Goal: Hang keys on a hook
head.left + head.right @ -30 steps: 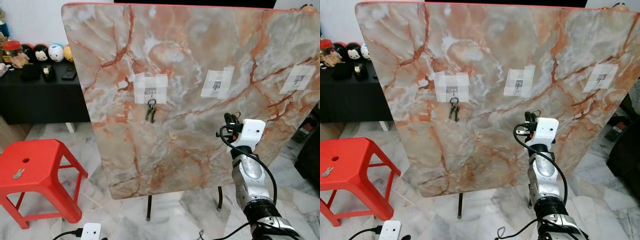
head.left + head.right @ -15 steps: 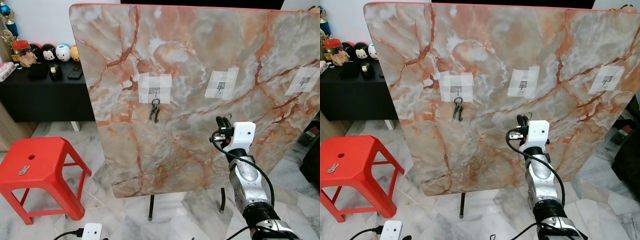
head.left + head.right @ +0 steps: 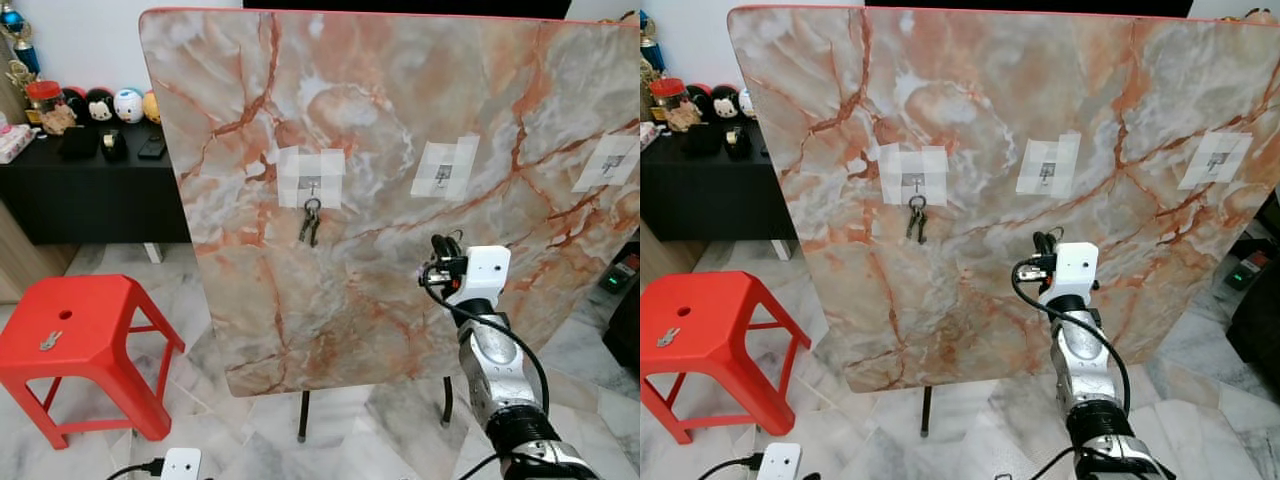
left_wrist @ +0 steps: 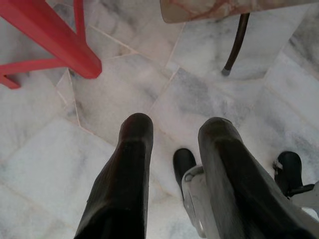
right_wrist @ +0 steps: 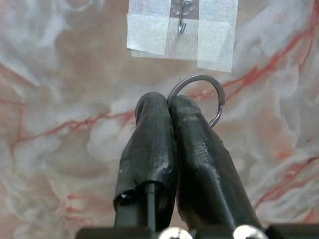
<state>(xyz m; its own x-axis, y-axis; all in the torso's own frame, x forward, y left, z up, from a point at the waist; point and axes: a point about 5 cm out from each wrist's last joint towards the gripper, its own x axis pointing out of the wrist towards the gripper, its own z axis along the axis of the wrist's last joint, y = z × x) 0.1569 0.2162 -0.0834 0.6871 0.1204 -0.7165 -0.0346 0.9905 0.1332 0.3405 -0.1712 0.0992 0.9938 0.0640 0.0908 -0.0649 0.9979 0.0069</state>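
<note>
3 taped hooks on the marble board (image 3: 400, 150), and the camera has swung left since 1 second ago.
The right gripper (image 5: 168, 107), still raised, pinches a key ring (image 5: 199, 94) below the middle hook (image 5: 182, 17); the left gripper (image 4: 174, 134) hangs parted over marble floor. Red stool (image 3: 70, 330) at 8 o'clock.

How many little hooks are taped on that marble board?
3: the left hook with keys hanging, the middle hook above the right tool, and the right hook near the edge.
</note>
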